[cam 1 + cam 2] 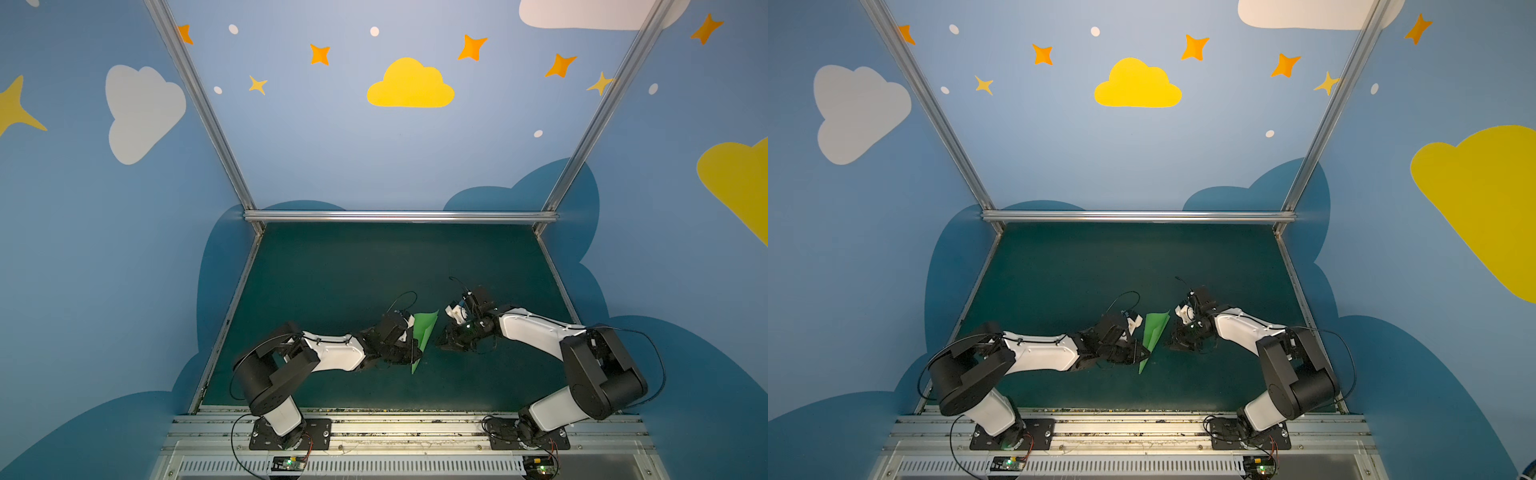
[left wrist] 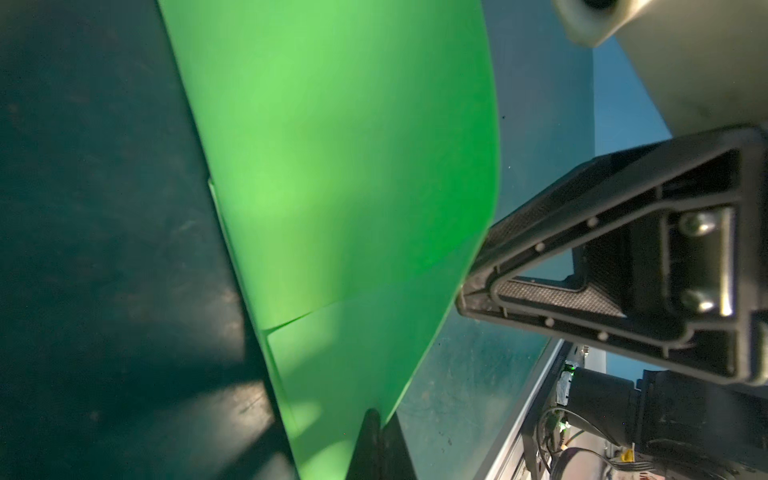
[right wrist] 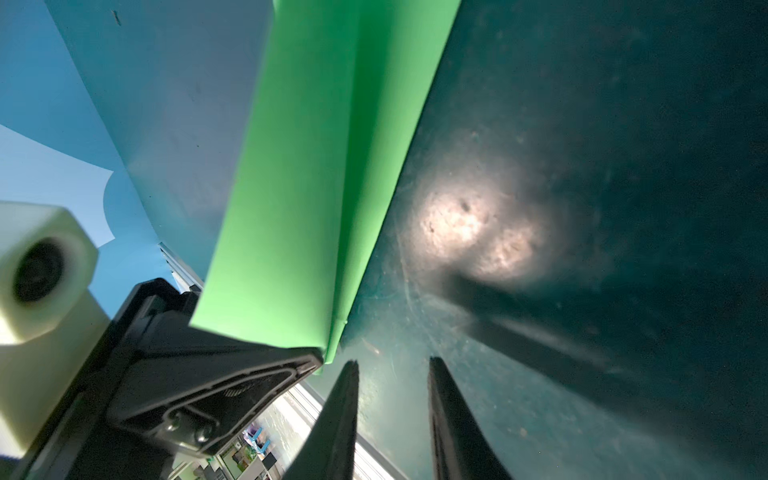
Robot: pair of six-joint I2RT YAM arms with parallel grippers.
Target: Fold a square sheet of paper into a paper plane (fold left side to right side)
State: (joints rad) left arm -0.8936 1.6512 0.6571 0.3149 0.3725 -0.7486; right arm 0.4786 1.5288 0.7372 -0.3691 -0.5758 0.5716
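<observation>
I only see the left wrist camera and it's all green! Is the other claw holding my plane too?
Observer: No. The right wrist view shows the right gripper open, only mat between its jaws.
Operator: Does it look like a real plane?
Observer: Yes. In both top views the plane is a slim dart, nose toward the near side.
Operator: Where's that empty claw?
Observer: In a top view the right gripper sits close on the plane's right, beside its middle.

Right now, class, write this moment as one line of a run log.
paper plane: creased dart | left end effector: shut on it | right end effector: open, empty, beside it
</observation>
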